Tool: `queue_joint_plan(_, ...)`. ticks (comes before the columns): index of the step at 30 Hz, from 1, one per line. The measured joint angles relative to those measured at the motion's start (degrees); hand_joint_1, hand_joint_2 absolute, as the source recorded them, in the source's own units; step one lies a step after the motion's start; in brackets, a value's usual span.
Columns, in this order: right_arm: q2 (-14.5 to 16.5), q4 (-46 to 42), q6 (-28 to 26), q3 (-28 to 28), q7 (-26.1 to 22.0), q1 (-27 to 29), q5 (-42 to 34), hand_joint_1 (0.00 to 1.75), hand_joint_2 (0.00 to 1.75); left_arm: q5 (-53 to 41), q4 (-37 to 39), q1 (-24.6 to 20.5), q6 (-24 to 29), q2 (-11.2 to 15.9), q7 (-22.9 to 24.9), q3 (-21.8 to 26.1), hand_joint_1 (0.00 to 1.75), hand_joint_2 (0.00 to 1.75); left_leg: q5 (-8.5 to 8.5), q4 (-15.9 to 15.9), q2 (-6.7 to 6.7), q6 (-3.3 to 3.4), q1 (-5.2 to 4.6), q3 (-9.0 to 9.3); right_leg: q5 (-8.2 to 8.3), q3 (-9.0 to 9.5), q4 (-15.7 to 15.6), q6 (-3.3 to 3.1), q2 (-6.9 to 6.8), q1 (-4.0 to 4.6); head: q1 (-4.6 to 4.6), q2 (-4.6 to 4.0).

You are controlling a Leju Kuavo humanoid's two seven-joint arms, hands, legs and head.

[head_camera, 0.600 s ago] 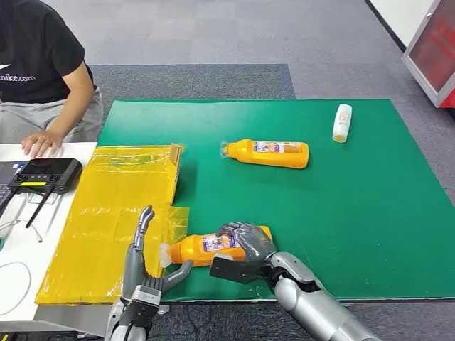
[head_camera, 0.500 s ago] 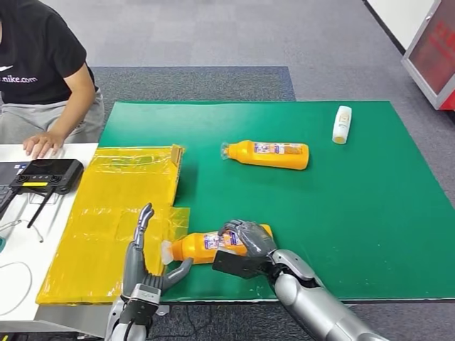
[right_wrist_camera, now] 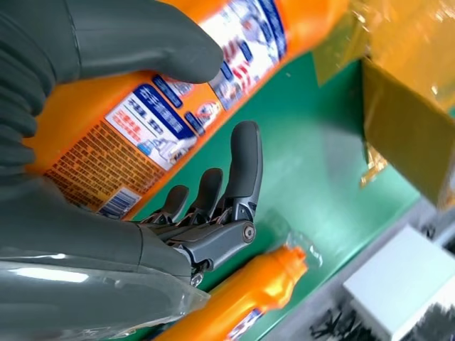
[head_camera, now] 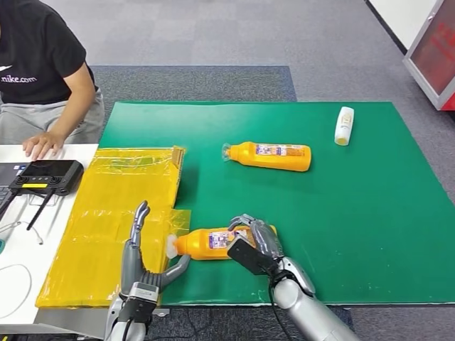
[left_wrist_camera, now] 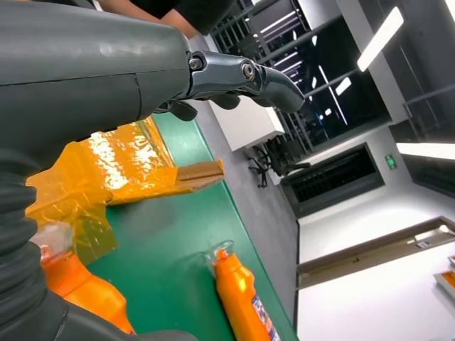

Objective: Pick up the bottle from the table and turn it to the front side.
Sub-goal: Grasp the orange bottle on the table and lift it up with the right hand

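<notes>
Bottle (head_camera: 215, 243), orange with a printed label, lying on its side near the front edge of the green surface (head_camera: 348, 227), clear-capped neck pointing toward the yellow plastic sheet (head_camera: 107, 213) and just touching its edge. Being gripped around the base end by the right hand (head_camera: 257, 241), fingers (right_wrist_camera: 236, 177) curling beside the body and thumb pressing across the label on the opposite side, as seen in the right wrist view, with the barcode and small print facing the camera. Left hand (head_camera: 141, 263) hovering just beside the bottle's cap, holding nothing, fingers (left_wrist_camera: 242, 74) stretching apart and upward, thumb reaching toward the neck; cannot tell whether the thumb is touching it. Second orange bottle (head_camera: 268, 156) lying on its side farther back near the middle of the surface, well apart from the first, neck pointing the same way. Small white bottle (head_camera: 343, 125) lying near the far right corner. Yellow plastic sheet spreading over the left part of the surface, with a brown cardboard edge (head_camera: 177, 158) showing at its far corner. Person (head_camera: 43, 71) in a black shirt sitting at the far left, one hand resting on a white desk (head_camera: 21, 241) beside a black device (head_camera: 45, 174).
</notes>
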Motion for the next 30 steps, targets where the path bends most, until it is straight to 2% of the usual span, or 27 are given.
queue_joint_plan(5, 1.2, -1.7, -1.6, -3.0, -1.6, 2.5, -1.0, 1.73, 1.75, 0.4, -0.6, 0.5, 0.2, 0.2, -0.1, 0.2, 0.00, 1.75, -0.11, 0.0, -0.01, 0.08, 0.00, -0.06, -0.16, -0.02, 0.0, 0.03, -0.06, 0.00, 0.00, 0.00)
queue_joint_plan(9, 1.6, -2.4, -3.0, -3.9, -1.3, 3.5, 1.2, 0.05, 1.75, 0.6, -0.6, 0.7, 0.2, 0.4, -0.1, 0.3, 0.00, 1.75, -0.18, 0.0, -0.02, 0.09, -0.01, -0.09, -0.24, -0.02, 0.0, 0.08, -0.07, -0.01, 0.00, 0.00)
queue_joint_plan(10, 1.6, -2.5, -3.8, -3.9, -0.8, 3.7, 3.1, 0.00, 1.75, 0.7, -0.6, 0.7, 0.2, 0.4, -0.1, 0.3, 0.00, 1.75, -0.19, 0.0, -0.03, 0.09, -0.01, -0.11, -0.25, -0.03, 0.0, 0.09, -0.09, -0.01, 0.01, 0.00)
queue_joint_plan(13, 1.6, -2.6, -5.0, -3.1, 2.7, 3.8, 11.0, 0.00, 1.75, 0.8, -0.7, 1.0, 0.1, 0.4, 0.1, 0.3, 0.00, 1.75, -0.25, 0.0, -0.04, 0.03, -0.01, -0.16, -0.25, -0.03, 0.0, 0.08, -0.10, -0.01, 0.01, 0.00)
queue_joint_plan(18, 0.3, -1.8, -1.0, 0.6, 6.2, 1.5, 20.8, 0.00, 1.75, 0.1, -0.9, 1.2, -0.9, 0.4, 0.8, 0.6, 0.00, 1.75, -0.30, 0.0, 0.03, -0.06, 0.00, -0.12, -0.20, -0.06, 0.0, 0.01, 0.03, 0.00, 0.01, 0.00)
queue_joint_plan(24, -2.5, -0.1, 4.2, 5.8, 6.9, -2.7, 24.6, 0.00, 1.75, -0.9, -0.9, 1.2, -1.8, 0.3, 0.8, 1.1, 0.00, 1.75, -0.37, 0.0, 0.13, -0.16, 0.06, -0.03, -0.42, -0.07, 0.0, -0.32, 0.14, 0.06, -0.01, 0.00)
queue_joint_plan(30, -4.2, 1.5, 8.0, 9.9, 7.4, -6.4, 26.3, 0.00, 1.75, -1.4, -0.9, 1.2, -1.9, -0.1, 0.7, 1.8, 0.00, 1.75, -0.30, 0.0, 0.18, -0.14, 0.10, -0.01, -0.29, -0.06, 0.0, -0.30, 0.18, 0.13, 0.01, 0.00)
